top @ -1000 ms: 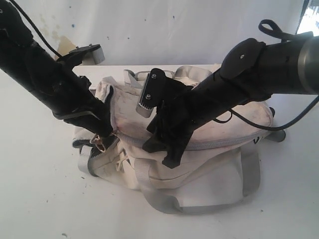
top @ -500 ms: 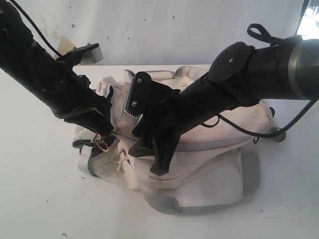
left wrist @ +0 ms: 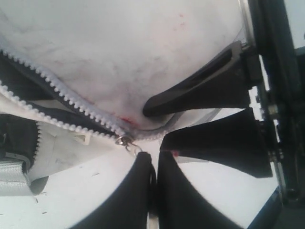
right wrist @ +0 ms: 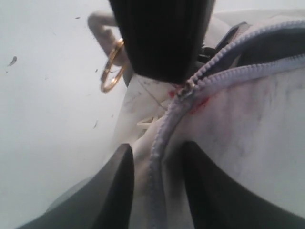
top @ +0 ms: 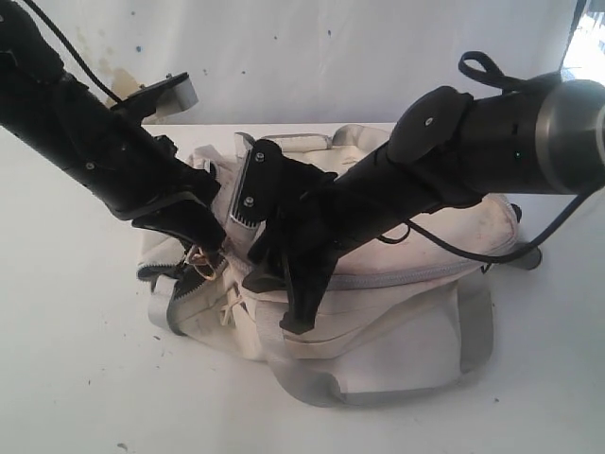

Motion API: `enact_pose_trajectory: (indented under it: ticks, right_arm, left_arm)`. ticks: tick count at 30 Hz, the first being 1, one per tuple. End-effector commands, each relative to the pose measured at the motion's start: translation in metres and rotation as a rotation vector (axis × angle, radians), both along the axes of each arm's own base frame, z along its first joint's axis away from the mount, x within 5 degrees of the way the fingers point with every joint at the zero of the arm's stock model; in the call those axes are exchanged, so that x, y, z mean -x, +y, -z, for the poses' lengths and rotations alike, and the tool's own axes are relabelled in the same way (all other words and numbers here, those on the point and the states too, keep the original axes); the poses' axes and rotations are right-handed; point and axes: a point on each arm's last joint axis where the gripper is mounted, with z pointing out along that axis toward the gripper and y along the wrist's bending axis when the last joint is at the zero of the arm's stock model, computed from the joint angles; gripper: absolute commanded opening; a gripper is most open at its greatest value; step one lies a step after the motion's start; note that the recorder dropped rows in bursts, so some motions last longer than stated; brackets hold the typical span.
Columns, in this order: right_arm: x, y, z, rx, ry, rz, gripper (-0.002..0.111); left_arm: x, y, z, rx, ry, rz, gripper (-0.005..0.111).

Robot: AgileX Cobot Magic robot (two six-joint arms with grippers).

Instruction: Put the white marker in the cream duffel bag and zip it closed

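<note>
Table (top: 76, 378): white, beneath both grippers.
Cream duffel bag (top: 406, 322): lies on the table, under both grippers' tips.
Right gripper (right wrist: 157, 148): jaws apart, straddling the closed stretch of the zipper (right wrist: 162, 129).
Left gripper (left wrist: 153, 162): jaws pressed together on the zipper pull (left wrist: 127, 141), just ahead of the right gripper.
Zipper: teeth gape beyond the pull.
Gold ring (right wrist: 111, 67): just beside the left gripper's tip.
</note>
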Motion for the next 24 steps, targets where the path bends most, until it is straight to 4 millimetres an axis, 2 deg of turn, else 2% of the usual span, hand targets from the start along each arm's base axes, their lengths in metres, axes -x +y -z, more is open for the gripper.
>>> enact_pose_trajectory:
  ticks: [1,7,9,12,13,21,24]
  right_arm:
    - [-0.001,0.000,0.009,0.038,-0.003,-0.021,0.032]
    - [-0.002,0.000,0.011,0.047,0.001,-0.017,0.030]
    - [-0.002,-0.001,0.012,0.050,0.017,0.002,0.023]
    - [-0.002,-0.004,0.014,0.084,0.029,0.024,0.003]
    - [-0.002,-0.005,0.015,0.099,0.035,0.036,0.000]
    - [-0.003,-0.013,0.019,0.196,0.026,0.053,0.000]
    - [-0.002,-0.013,0.020,0.204,0.035,0.043,0.000]
  left_arm:
    - [0.001,-0.001,-0.007,0.031,-0.011,-0.007,0.000]
    - [0.001,0.000,-0.006,0.014,-0.025,0.009,0.000]
    - [0.000,0.003,-0.004,-0.028,-0.043,0.024,0.000]
    - [-0.003,0.007,-0.001,-0.088,-0.057,-0.006,0.000]
    - [-0.004,0.009,0.000,-0.104,-0.065,-0.013,0.000]
    - [-0.012,0.014,0.001,-0.169,-0.159,-0.042,0.000]
    - [-0.019,0.023,0.003,-0.260,-0.211,-0.109,0.000]
